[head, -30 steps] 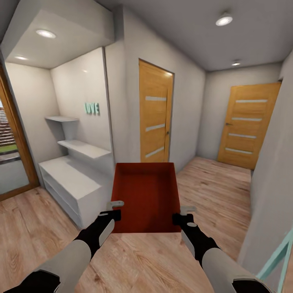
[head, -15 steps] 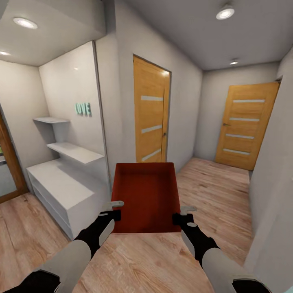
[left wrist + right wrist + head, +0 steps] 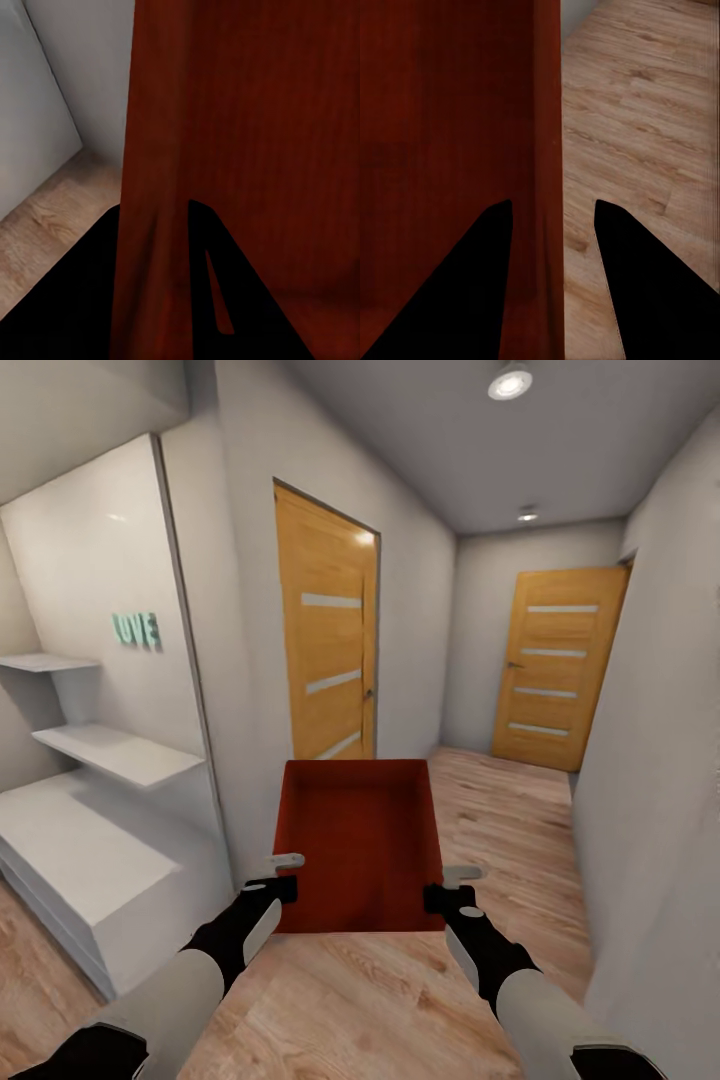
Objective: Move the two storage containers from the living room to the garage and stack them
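From the head camera, one red-orange storage container (image 3: 360,840) hangs at 6 o'clock above the plank floor (image 3: 500,830), clamped at its near corners: the left gripper (image 3: 283,872) at 7 o'clock, the right gripper (image 3: 452,888) at 5 o'clock. White shelving (image 3: 90,820) crowds 9 o'clock; a wall (image 3: 650,760) closes 3 o'clock. An open corridor runs toward 2 o'clock, past the side door (image 3: 325,650), to the end door (image 3: 555,660).

Left wrist: fingers (image 3: 217,300) straddle the container's wall (image 3: 150,187).

Right wrist: fingers (image 3: 472,285) pinch the rim (image 3: 547,150), bare planks beside.
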`<state>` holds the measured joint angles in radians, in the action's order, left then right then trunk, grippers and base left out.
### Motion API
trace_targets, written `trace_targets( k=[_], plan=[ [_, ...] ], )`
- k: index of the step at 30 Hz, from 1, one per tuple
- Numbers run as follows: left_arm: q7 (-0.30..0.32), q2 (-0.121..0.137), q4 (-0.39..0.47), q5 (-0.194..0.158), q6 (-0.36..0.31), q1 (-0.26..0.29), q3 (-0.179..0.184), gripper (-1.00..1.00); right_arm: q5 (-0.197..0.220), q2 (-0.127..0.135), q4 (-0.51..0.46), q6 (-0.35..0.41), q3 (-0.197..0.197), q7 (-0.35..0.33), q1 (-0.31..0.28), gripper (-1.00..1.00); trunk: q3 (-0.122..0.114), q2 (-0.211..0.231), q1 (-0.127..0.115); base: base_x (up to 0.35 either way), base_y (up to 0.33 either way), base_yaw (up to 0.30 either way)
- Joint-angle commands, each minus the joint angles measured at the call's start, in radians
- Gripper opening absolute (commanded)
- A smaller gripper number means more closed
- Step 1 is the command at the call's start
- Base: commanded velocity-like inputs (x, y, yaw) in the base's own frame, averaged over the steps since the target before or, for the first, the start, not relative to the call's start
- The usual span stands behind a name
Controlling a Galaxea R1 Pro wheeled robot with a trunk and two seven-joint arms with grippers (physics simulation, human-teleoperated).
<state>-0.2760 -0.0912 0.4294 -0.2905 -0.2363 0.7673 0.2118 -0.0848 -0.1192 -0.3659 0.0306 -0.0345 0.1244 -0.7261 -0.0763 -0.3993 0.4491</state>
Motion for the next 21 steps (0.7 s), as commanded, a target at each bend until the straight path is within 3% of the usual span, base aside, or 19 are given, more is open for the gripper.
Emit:
trace_targets(
  k=[1, 21],
  plan=[
    [-0.018, 0.002, 0.002, 0.01, -0.009, 0.0, -0.004, -1.0, -0.021, 0.0, -0.004, 0.003, -0.035, 0.021, -0.001, -1.0, 0.0, -0.001, 0.001, 0.323, 0.0, -0.237],
    [-0.017, 0.002, 0.002, 0.01, -0.009, -0.001, -0.004, -1.0, -0.021, -0.001, -0.004, 0.003, -0.035, 0.021, -0.001, -1.0, -0.008, -0.001, 0.001, 0.323, 0.0, -0.232]
  ],
)
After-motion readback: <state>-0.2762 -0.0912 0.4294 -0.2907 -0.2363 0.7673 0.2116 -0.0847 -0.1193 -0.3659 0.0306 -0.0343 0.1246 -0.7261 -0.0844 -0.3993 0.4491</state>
